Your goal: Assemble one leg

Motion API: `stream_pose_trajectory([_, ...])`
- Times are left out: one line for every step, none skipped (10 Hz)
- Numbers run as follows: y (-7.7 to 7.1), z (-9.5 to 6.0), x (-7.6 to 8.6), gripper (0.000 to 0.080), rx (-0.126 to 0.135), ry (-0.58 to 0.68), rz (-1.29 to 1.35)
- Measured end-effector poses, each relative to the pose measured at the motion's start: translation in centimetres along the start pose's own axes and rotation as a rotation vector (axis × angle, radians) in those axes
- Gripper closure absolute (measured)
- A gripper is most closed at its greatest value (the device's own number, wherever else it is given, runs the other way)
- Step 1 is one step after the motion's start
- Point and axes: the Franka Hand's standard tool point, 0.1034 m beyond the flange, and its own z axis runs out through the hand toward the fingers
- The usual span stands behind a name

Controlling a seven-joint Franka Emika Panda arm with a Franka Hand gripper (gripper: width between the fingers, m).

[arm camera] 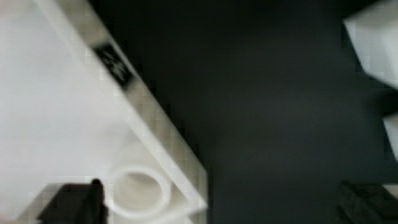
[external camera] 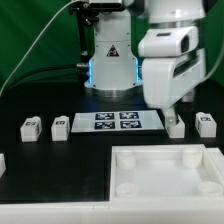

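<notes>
A small, stubby white plastic leg (external camera: 176,125) stands on the black bench (external camera: 60,165) just under the gripper (external camera: 172,108), whose fingers are spread and empty.

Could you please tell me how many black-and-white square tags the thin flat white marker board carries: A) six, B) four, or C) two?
B: in the exterior view the thin flat white marker board shows four tags, set in two rows of two.

Pincer (external camera: 175,113) grip unclear, tray (external camera: 165,190) cropped below, wrist view blurred
</notes>
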Motion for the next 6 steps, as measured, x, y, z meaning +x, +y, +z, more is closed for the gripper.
stream_pose_trajectory([-1.6, 0.0, 1.4, 0.015, 0.002, 0.005, 0.179])
stream_pose_trajectory([-2.5, 0.0, 2.2, 0.015, 0.007, 0.007, 0.27])
stream_pose_trajectory([-2.3, 0.1, 2.0, 0.015, 0.015, 0.009, 0.365])
stream_pose_trajectory([-2.3, 0.1, 2.0, 0.015, 0.021, 0.01, 0.46])
stream_pose_trajectory([-2.4, 0.1, 2.1, 0.015, 0.024, 0.01, 0.519])
stream_pose_trajectory([-3.0, 0.3, 2.2, 0.015, 0.034, 0.013, 0.664])
